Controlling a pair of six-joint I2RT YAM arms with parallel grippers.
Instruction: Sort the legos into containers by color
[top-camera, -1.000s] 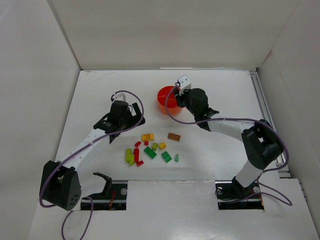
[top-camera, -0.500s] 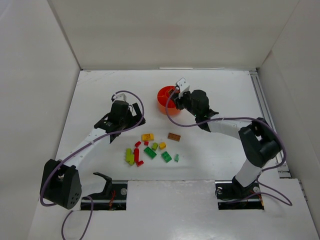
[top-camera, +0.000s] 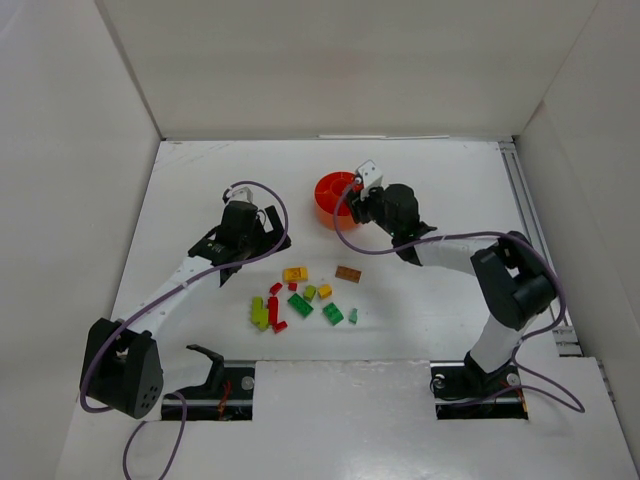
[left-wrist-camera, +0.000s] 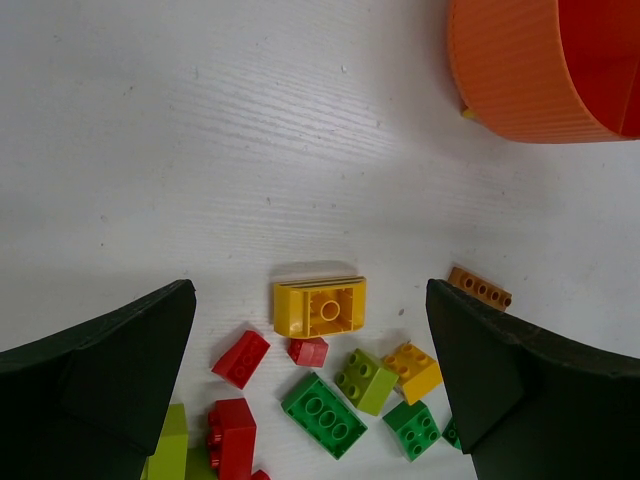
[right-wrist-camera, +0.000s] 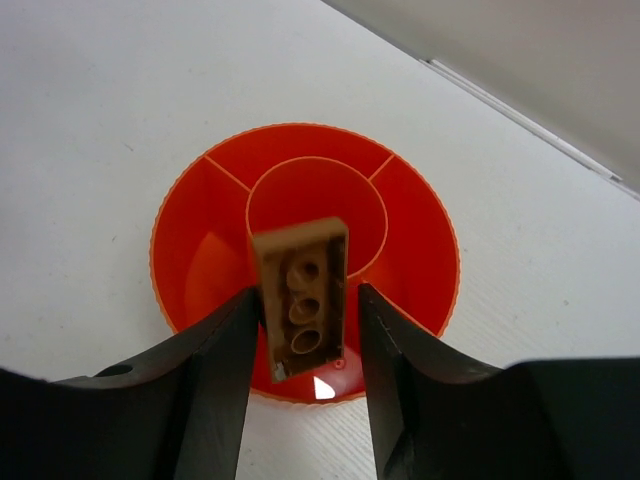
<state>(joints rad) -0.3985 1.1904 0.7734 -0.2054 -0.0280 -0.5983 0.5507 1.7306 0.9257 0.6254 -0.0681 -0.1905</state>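
Right pincer (right-wrist-camera: 306, 312) above the orange dish (right-wrist-camera: 425, 250). In the last second my arm has sunk lower over the dish, so a drop looks close. The brown brick (right-wrist-camera: 298, 275) stands between narrowly parted jaws. I cannot tell whether they still pinch it.
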